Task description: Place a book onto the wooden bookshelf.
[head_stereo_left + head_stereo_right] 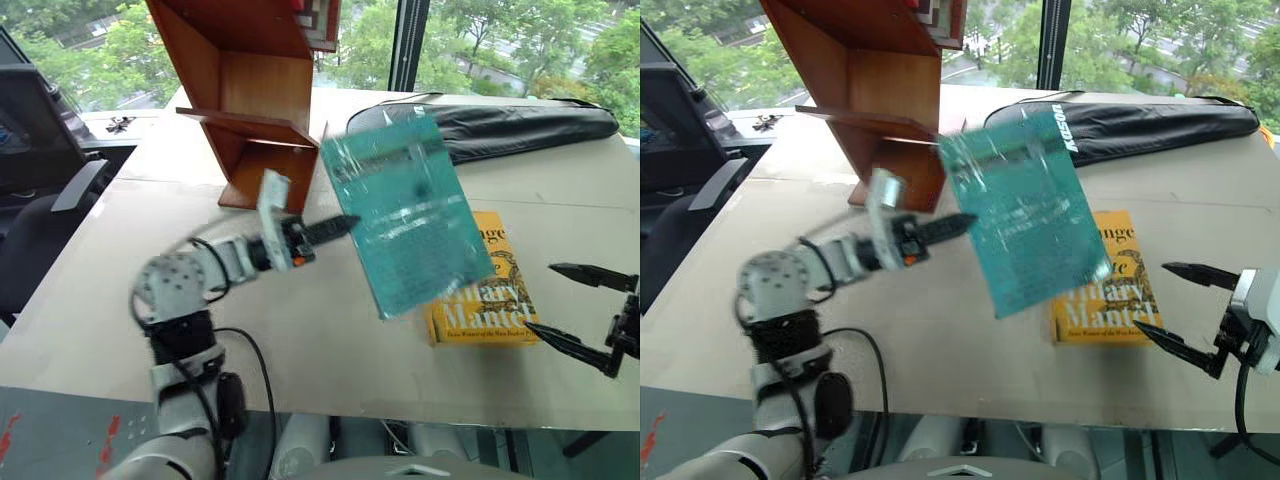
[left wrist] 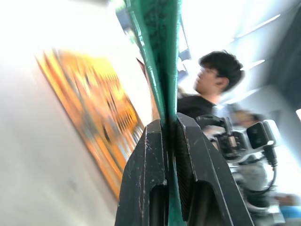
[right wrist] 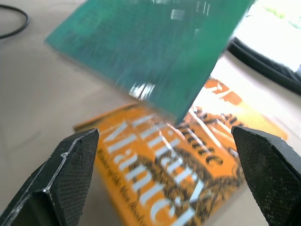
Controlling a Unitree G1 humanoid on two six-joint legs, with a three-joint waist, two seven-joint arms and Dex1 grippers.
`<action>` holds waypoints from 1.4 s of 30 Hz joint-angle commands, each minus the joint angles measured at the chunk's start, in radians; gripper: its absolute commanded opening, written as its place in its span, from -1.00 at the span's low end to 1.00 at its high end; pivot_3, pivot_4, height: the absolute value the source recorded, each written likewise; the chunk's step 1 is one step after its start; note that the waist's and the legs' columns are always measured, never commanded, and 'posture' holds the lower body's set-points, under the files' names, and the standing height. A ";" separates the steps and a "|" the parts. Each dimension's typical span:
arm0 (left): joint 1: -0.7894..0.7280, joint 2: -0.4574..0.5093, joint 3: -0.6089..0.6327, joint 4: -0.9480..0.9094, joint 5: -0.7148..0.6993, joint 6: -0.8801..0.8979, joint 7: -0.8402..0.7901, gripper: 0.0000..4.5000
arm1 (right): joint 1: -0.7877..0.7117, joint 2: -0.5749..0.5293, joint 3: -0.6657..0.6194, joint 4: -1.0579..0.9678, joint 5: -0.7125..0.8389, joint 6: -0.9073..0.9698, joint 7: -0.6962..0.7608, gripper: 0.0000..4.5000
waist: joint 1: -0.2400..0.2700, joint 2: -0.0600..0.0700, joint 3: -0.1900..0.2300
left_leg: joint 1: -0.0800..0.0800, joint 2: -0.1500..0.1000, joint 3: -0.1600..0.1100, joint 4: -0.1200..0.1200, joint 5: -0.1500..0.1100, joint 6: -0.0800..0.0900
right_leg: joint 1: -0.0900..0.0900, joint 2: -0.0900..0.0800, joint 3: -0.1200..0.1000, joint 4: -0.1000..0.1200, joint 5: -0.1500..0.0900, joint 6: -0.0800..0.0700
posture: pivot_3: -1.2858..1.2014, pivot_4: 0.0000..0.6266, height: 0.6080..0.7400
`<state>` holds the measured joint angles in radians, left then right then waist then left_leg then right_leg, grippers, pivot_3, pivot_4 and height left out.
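Fingers (image 2: 155,155) of the left gripper (image 1: 340,226) are pinching the book (image 1: 405,210) at its left edge, holding the teal cover tilted in the air above the desk (image 1: 300,330). Fingers (image 3: 70,169) of the right gripper (image 1: 575,310) are standing spread wide and empty, hovering low just beside the yellow book (image 1: 490,300), which is lying flat on the desk partly under the lifted book. Beyond the left gripper, the wooden bookshelf (image 1: 250,100) is standing at the far side of the desk, its slanted panels close to the upper corner of the book without touching it. A black bag (image 1: 520,125) is lying along the far edge, and a person (image 2: 211,89) is appearing blurred in the left wrist view.
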<state>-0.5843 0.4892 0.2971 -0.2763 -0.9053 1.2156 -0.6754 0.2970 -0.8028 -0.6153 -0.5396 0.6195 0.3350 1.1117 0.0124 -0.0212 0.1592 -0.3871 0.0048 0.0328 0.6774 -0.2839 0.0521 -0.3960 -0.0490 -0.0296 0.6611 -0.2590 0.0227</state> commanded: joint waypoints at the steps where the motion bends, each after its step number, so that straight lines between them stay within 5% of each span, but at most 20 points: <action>1: -0.011 0.141 -0.114 -0.168 0.179 -0.328 -0.177 -0.98 | -0.061 0.000 0.024 0.016 0.024 -0.009 -0.037 1.00 | 0.006 0.004 -0.002 | 0.000 0.000 0.000 -0.001 0.000 0.000 | 0.000 0.000 0.000 -0.001 0.000 0.000 | 0.03 -0.52 1.00; 11: -0.314 0.449 -0.267 -0.100 0.673 -0.967 -0.302 -0.98 | -0.244 -0.013 0.085 0.147 0.034 -0.019 -0.056 1.00 | 0.023 0.005 0.001 | -0.004 -0.002 0.000 -0.004 0.000 0.001 | -0.002 -0.002 -0.002 -0.006 0.000 0.000 | 0.03 -0.52 1.00; 17: -0.441 0.563 -0.292 -0.036 0.809 -0.970 -0.306 -0.98 | -0.322 -0.007 0.142 0.214 0.008 -0.056 -0.044 1.00 | 0.019 0.005 0.003 | -0.005 -0.002 0.000 -0.003 0.000 0.001 | -0.003 0.001 -0.002 -0.005 0.000 0.001 | 0.03 -0.52 1.00; 26: -0.359 0.803 -0.332 0.036 0.993 -0.876 -0.379 -0.98 | -0.412 0.013 0.226 0.282 -0.006 -0.117 -0.018 1.00 | -0.001 0.005 0.004 | -0.008 -0.002 0.001 -0.002 0.000 0.001 | -0.008 0.003 -0.001 -0.002 -0.001 0.002 | 0.03 -0.52 1.00; 33: -0.417 0.766 -0.497 0.123 1.166 -0.835 -0.432 -0.98 | -0.458 0.027 0.210 0.179 0.060 -0.087 -0.087 1.00 | 0.002 0.004 0.004 | -0.010 -0.002 0.000 0.002 0.000 0.001 | -0.008 0.004 -0.002 0.001 -0.001 0.003 | 0.03 -0.52 1.00; 42: -0.596 0.525 -0.691 0.414 1.295 -0.890 -0.486 -0.98 | -0.488 0.138 0.251 0.056 0.131 -0.053 -0.256 1.00 | -0.004 0.006 0.003 | -0.008 0.002 0.002 0.007 0.000 0.001 | -0.008 0.011 0.004 0.006 -0.001 0.002 | 0.03 -0.52 1.00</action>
<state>-1.1797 1.0134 -0.3822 0.0555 0.3541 0.3447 -1.1686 -0.1829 -0.6648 -0.3564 -0.4416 0.7372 0.2824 0.8826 0.0084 -0.0152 0.1624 -0.3945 0.0064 0.0348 0.6844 -0.2840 0.0531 -0.4040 -0.0379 -0.0257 0.6675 -0.2597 0.0247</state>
